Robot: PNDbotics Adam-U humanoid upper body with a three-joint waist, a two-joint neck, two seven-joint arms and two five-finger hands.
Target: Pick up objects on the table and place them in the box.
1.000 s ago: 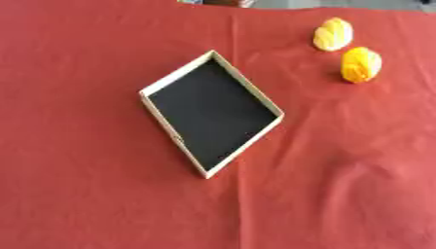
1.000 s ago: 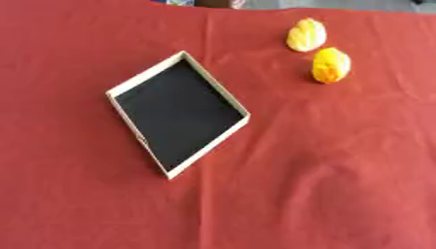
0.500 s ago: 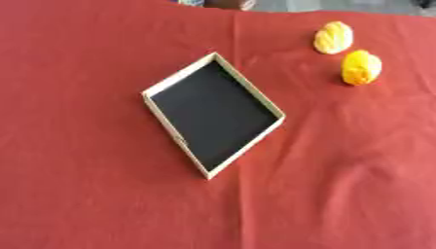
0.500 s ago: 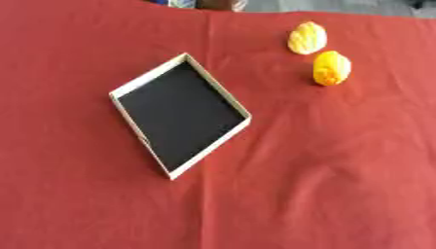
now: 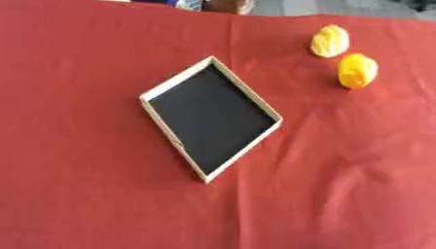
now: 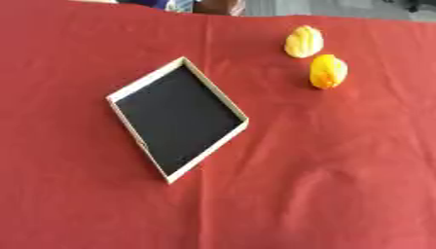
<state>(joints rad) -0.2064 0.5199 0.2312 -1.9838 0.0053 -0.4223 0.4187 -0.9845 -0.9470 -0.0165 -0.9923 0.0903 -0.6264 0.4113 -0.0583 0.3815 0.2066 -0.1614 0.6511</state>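
With neither hand in view, their state cannot be told; the two yellow objects (image 5: 345,56) lie right of the box (image 5: 166,133), favouring the right arm.

No readable text, labels or numbers anywhere.

Indoor setting of undetermined kind: a tabletop (image 5: 77,185) covered by a red cloth fills the view; grey flooring (image 5: 340,7) is seen beyond its far edge.
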